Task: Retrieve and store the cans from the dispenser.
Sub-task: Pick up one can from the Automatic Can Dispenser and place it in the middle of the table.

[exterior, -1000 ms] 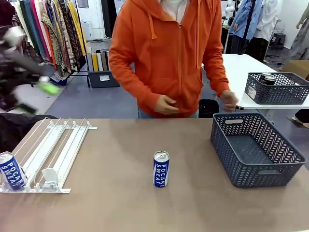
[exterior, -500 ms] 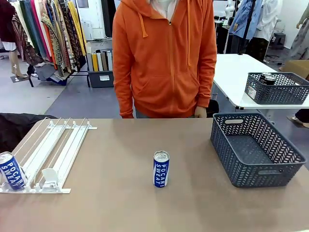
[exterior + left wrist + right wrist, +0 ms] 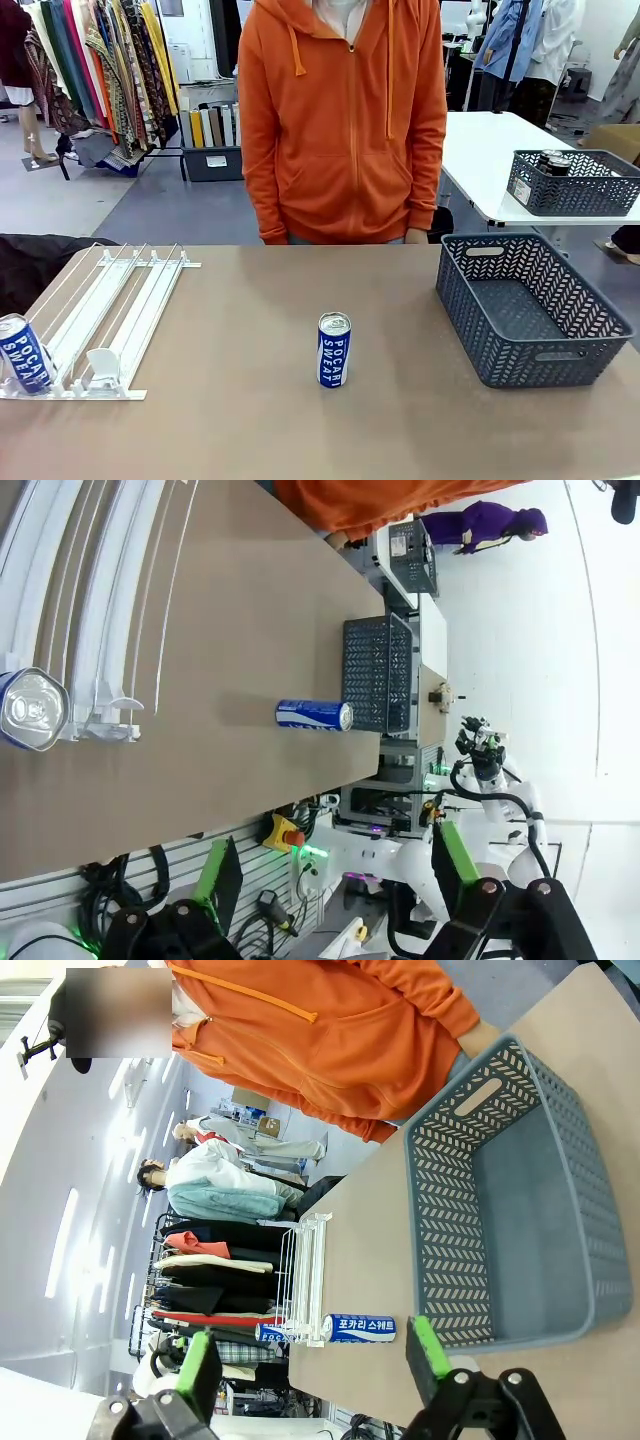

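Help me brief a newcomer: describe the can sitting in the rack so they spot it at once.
On the brown table, find the white rack of rails on the robot's left. At its near left corner a blue can with white lettering stands upright. The other blue can stands alone mid-table, clear of the rack.

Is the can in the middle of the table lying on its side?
No, the can stands upright on the table, silver top up.

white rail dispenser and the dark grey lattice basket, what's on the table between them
One upright blue Pocari Sweat can with a silver top, standing by itself on the brown tabletop, touching neither; the front view shows it.
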### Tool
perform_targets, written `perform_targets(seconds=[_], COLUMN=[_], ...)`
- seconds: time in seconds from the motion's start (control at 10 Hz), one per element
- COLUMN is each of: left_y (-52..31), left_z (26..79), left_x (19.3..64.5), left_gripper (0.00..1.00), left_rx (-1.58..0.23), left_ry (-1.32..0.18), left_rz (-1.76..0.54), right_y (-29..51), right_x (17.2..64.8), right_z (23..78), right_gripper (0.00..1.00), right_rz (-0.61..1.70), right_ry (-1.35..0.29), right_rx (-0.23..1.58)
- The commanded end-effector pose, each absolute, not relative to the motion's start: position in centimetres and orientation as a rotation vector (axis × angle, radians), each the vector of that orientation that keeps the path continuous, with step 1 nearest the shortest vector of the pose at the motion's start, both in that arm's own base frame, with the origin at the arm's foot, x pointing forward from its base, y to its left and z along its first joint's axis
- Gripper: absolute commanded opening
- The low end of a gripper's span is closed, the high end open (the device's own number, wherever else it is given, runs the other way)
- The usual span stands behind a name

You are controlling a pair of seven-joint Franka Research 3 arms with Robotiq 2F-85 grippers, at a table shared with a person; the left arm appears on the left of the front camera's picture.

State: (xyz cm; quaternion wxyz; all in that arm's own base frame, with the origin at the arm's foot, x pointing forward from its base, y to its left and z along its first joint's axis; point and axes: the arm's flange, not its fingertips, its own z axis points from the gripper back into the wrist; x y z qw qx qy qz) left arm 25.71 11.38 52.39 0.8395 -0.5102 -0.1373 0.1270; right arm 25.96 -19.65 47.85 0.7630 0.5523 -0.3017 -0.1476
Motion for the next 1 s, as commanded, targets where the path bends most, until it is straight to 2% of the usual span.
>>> perform_targets(seconds=[0.0, 0.6, 0.9], left_y=[11.7, 11.7, 7.5], left_z=[52.5, 52.4, 54.4], left_x=[25.6, 25.5, 25.7], left_gripper=[1.00, 1.00, 1.00], left_rx=[-1.098, -1.081, -0.471], left_ry=[-0.311, -0.295, -0.164], left_rz=[0.249, 0.271, 0.083], right_y=[-19.6, -19.6, -19.6], right_x=[26.2, 26.2, 26.2], right_z=[48.2, 48.2, 48.2], right_gripper=[1.00, 1.00, 1.00], right_rz=[-0.322, -0.322, -0.322], right_ry=[-0.677, -0.677, -0.677], right_rx=[1.218, 1.218, 1.218])
